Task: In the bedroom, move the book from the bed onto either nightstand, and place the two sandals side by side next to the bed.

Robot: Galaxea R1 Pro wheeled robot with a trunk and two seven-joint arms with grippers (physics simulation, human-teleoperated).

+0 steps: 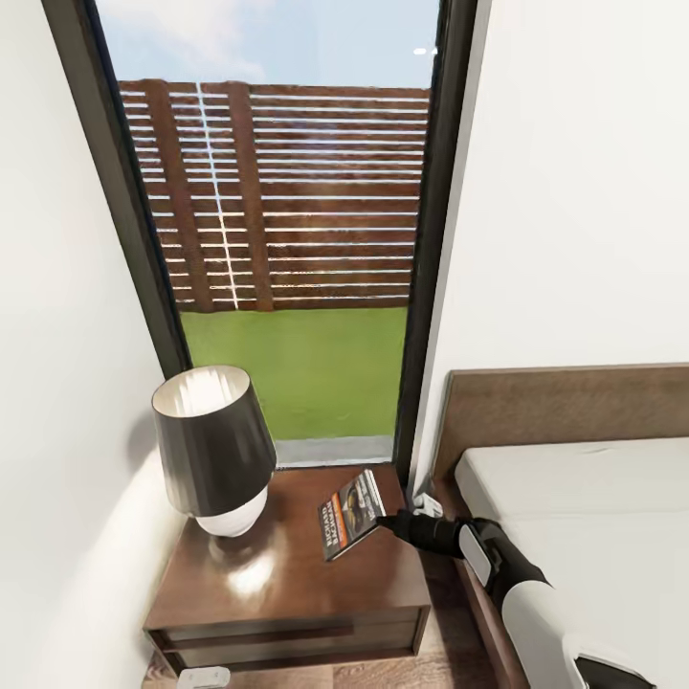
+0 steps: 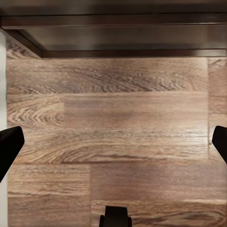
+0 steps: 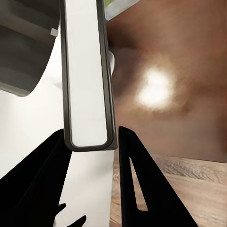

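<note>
Beside the bed (image 1: 574,498), the nightstand (image 1: 287,584) stands below a tall dark-framed window (image 1: 287,211) that looks out on grass and a slatted wooden fence. On its glossy top a lamp (image 1: 215,450) with a dark shade and a white base stands toward the left, and the book (image 1: 350,515) is over the right part of the top, tilted, with its cover facing up. The right gripper (image 1: 388,523) reaches in from the bed side and is clamped on the book's edge; in the right wrist view the book (image 3: 87,75) is seen edge-on, its white page block between the two black fingers (image 3: 142,189), with the lamp's shade and the shiny brown top behind it. Whether the book rests on the wood or is held just above it cannot be told. The left gripper (image 2: 113,142) points down at the wood-plank floor (image 2: 113,118) near the nightstand's dark base, its fingers spread wide apart with nothing between them.
</note>
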